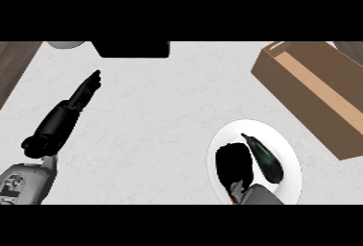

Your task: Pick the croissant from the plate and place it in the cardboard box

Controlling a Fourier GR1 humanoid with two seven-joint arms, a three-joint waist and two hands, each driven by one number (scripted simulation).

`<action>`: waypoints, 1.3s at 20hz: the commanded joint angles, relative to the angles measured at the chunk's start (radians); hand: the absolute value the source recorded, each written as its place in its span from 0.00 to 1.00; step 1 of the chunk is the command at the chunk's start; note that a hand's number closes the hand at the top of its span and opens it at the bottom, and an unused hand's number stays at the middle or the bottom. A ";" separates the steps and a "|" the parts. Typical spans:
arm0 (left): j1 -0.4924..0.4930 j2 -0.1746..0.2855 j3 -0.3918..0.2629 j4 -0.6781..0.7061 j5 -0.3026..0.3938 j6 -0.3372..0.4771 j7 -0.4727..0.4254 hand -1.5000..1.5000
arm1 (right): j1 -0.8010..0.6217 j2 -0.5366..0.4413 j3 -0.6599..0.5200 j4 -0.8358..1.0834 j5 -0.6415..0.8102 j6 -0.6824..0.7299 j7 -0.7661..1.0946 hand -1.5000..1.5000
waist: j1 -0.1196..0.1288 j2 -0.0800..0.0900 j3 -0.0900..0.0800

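A white plate (287, 144) lies at the lower right of the counter. On it rests a dark, glossy, elongated thing (266, 156) with a pointed upper end; no pale croissant shows. My right hand (234, 163) hangs over the plate's left half as a black mass, right beside that dark thing and touching or nearly touching its left side. The brown cardboard box (312, 91) stands open at the upper right, just beyond the plate. My left hand (89, 89) rests open at the left, fingers straight and pointing up the counter.
A black block (133, 49) stands at the counter's far edge, with a white rounded object (65, 44) to its left. Dark wood (14, 62) borders the counter's left side. Bare pale counter (163, 120) lies between the two arms.
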 commanded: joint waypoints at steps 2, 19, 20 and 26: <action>0.019 -0.016 0.026 0.005 -0.014 -0.026 0.001 0.50 | -0.006 -0.022 0.037 0.002 0.069 -0.078 -0.082 1.00 | -0.001 0.003 0.002; -0.041 -0.049 0.000 0.032 -0.039 -0.018 0.015 0.50 | -0.552 0.077 -0.381 0.496 -0.068 -0.701 -0.592 1.00 | 0.019 0.010 0.002; -0.005 -0.022 0.027 -0.032 -0.009 -0.034 0.042 0.50 | -0.568 0.030 -0.410 0.369 -0.107 -0.599 -0.571 1.00 | 0.010 0.002 0.002; 0.022 -0.046 0.009 -0.003 -0.058 -0.015 -0.018 0.50 | -0.626 0.062 -0.538 0.280 -0.105 -0.678 -0.389 1.00 | -0.004 0.000 0.002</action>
